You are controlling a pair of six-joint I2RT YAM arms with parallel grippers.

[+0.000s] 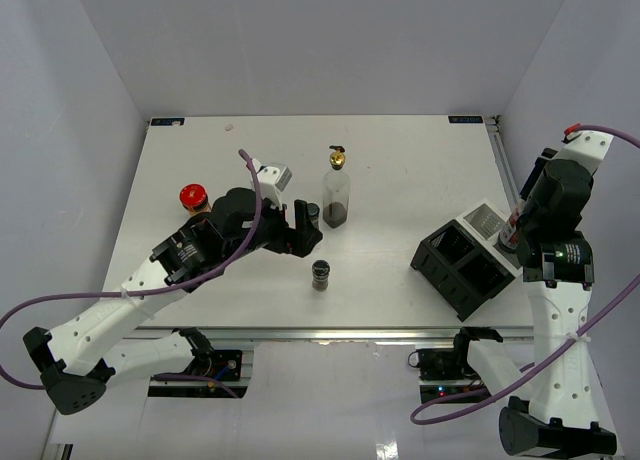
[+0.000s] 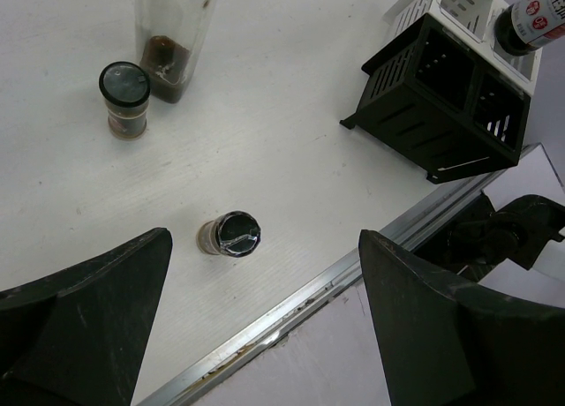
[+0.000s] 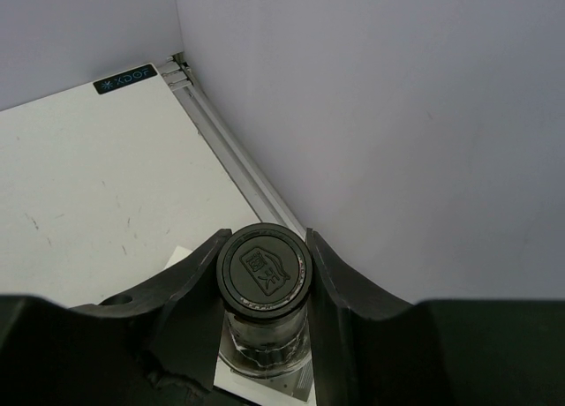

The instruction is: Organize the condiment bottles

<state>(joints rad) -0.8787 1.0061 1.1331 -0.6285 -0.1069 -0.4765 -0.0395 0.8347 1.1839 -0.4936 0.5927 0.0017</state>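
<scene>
Top external: the left gripper (image 1: 303,235) reaches over mid-table, jaws spread wide and holding nothing. A dark jar (image 1: 313,213) stands just beside it, next to the gold-topped bottle (image 1: 337,192). A second jar (image 1: 320,275) stands apart, nearer the front edge. The red-capped jar (image 1: 193,197) stands at the left, by the arm's wrist. The box (image 1: 462,265) sits at the right of the table (image 1: 400,150), with a white holder (image 1: 484,220) touching its far side. The right gripper (image 1: 554,178) hangs over that holder, clenched on the tall bottle (image 1: 508,238).

Left wrist: both fingers (image 2: 88,327) stand far apart with only bare table and the second jar below, between them. The first jar touches, or nearly touches, the gold-topped bottle's base. Past the box, the tall bottle's red-white label shows at the white holder.

Right wrist: the two fingers (image 3: 190,287) press against either side of the tall bottle just under its black cap, above the holder's white corner. Whether the bottle's base rests inside cannot be told. The wall (image 3: 397,115) is close by.
</scene>
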